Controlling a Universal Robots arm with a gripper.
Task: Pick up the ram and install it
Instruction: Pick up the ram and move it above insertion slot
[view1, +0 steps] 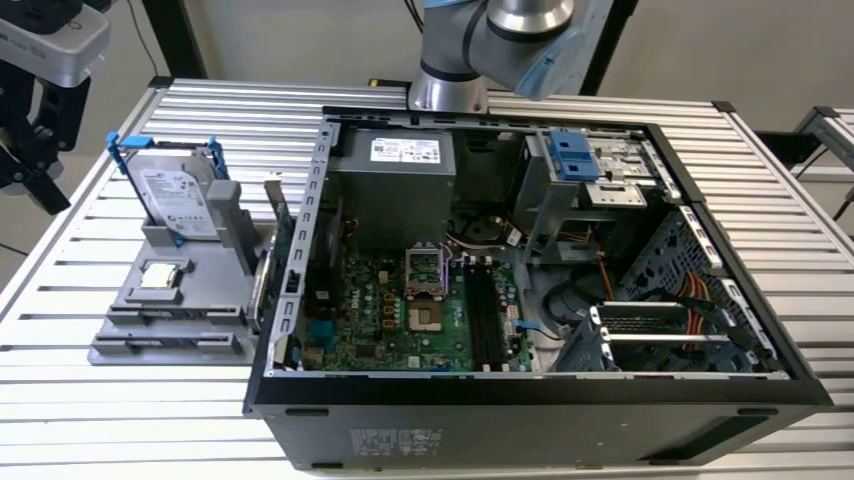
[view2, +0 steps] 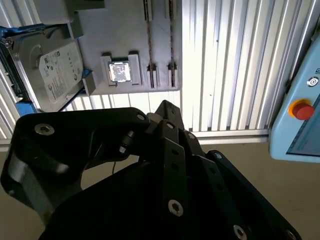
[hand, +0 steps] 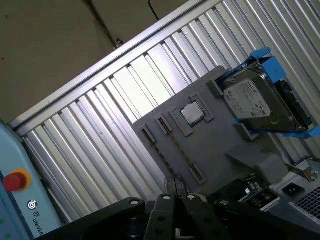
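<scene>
**A:** Closest thing?

**B:** Black gripper, seen in both wrist views. Fingers pressed together, nothing between them. Up in the air, not touching the gray holder.

**A:** And the ram?

**B:** Ram down in the gray holder, standing on its thin edge in a long groove. Looks like a thin dotted line from above, so hard to tell more. Same ram in the second wrist view, with a second long groove just beside it.

**A:** Next to the ram?

**B:** Small square silver chip, in its own little nest in the middle of the gray holder. Close to the ram's groove, not touching it.

**A:** Farther along the gray holder?

**B:** Silver hard drive in a blue frame, at the end of the gray holder away from the grooves. Propped up and leaning back in the exterior view.

**A:** Past the gray holder?

**B:** Big open computer case, just beside the gray holder, on the exterior view's right of it. Green board inside, with long black slots. Everything on a table of silver slats.
</scene>
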